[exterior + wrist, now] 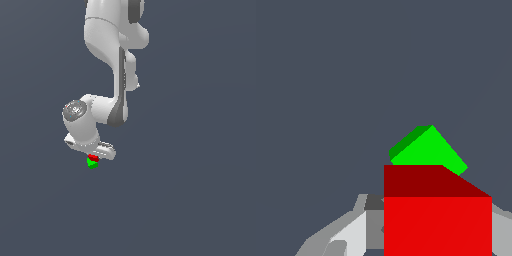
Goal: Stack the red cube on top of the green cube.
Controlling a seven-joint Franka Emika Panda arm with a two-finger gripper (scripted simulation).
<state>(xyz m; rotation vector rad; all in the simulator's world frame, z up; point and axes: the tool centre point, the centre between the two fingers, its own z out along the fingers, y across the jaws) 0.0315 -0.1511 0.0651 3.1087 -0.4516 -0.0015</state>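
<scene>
- Plain dark grey-blue floor all around, nothing else on it.
- Gripper [95,157] is clamped on the red cube [93,157], held right over the green cube [92,163], maybe touching, can't tell.
- Risk: green sits rotated relative to red, so a release off-centre could let red slide off.
- Both cubes tiny, plain, glossy solid colour.

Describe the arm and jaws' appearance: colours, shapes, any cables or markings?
The arm is glossy white with rounded, tubular links and dark grey bands at the joints. One joint ends in a round grey cap with a faint, unreadable mark. The gripper is a flat white body; in the wrist view its jaws look blocky, light and mid grey. No cables are visible.
</scene>
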